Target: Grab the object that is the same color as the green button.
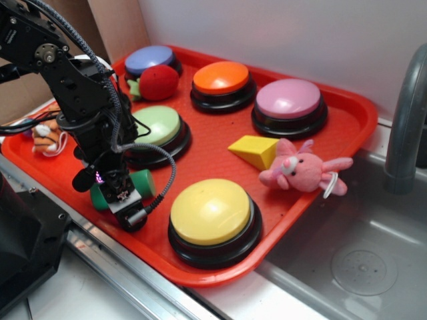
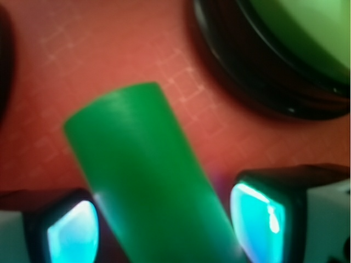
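Your black gripper (image 1: 122,195) is spread around the matte green cylinder block (image 2: 145,181) lying on the red plastic tray (image 1: 347,127). Pale-green domed button (image 1: 159,125) crowds in just behind, yellow domed button (image 1: 211,211) beside.

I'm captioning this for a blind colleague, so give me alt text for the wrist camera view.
Close-up from the wrist camera: a green cylinder lies on the red tray between the two fingertips of the gripper, whose pads glow teal on either side. The black base and pale-green dome of the green button fill the upper right corner.
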Robot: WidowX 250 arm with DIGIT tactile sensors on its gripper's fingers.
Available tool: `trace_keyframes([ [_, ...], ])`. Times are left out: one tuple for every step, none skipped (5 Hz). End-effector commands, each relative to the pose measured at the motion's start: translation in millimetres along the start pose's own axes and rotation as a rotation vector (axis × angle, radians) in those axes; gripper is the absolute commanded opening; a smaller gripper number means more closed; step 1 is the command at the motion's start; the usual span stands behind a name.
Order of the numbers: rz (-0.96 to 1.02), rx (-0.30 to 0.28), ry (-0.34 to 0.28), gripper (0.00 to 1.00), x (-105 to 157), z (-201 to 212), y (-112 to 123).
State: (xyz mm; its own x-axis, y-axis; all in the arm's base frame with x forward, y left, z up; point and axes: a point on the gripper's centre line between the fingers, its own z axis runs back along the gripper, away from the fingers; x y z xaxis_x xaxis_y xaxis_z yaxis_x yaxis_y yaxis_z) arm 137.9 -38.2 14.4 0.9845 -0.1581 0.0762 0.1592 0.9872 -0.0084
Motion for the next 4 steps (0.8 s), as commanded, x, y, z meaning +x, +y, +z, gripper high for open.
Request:
trace_keyframes([
  [0.028, 0.03, 0.019, 0.0, 6.3, 12.3, 1.8],
  [0.168, 0.004, 0.047, 0.0, 15.8, 54.8, 3.1],
  [0.262, 0.028, 0.055, 0.0, 30.7, 97.1, 6.6],
  [0.296, 0.043, 0.054, 0.0, 47.3, 133.5, 15.7],
])
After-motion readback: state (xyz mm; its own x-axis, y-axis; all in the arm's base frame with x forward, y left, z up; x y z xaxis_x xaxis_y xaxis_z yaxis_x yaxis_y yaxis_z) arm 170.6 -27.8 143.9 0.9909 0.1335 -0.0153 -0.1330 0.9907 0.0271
